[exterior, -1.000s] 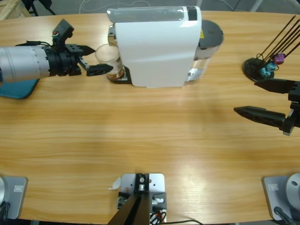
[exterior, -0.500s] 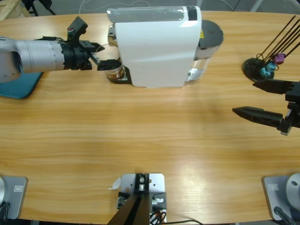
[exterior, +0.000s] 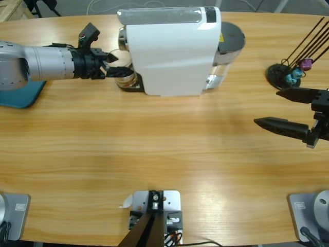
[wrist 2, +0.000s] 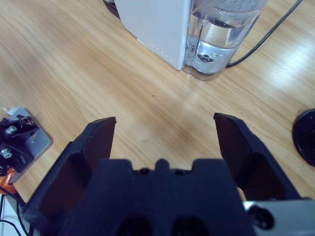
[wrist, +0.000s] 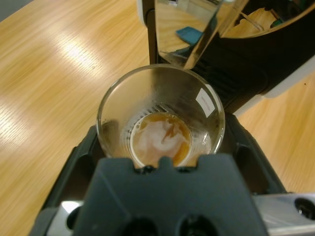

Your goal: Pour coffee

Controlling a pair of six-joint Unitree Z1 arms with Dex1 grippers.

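Note:
A clear glass (wrist: 160, 93) stands on the drip tray under the spout of the white coffee machine (exterior: 169, 51). A little coffee (wrist: 162, 140), dark brown with a tan surface, lies in its bottom. My left gripper (exterior: 117, 68) reaches in from the left, and its black jaws press on both sides of the glass (exterior: 125, 78). In the left wrist view, the left gripper (wrist: 165, 132) hugs the glass wall. My right gripper (exterior: 267, 107) hovers open over bare table at the right, far from the machine, with nothing between its jaws (wrist 2: 165, 120).
A black capsule stand (exterior: 282, 74) with teal and purple capsules and thin rods sits at the back right. The machine's water tank (wrist 2: 221, 34) faces the right gripper. A teal mat (exterior: 18, 98) lies at the left edge, under the left arm.
The left gripper moved right, up to the machine, and its jaws closed in around the glass. The right gripper barely shifted.

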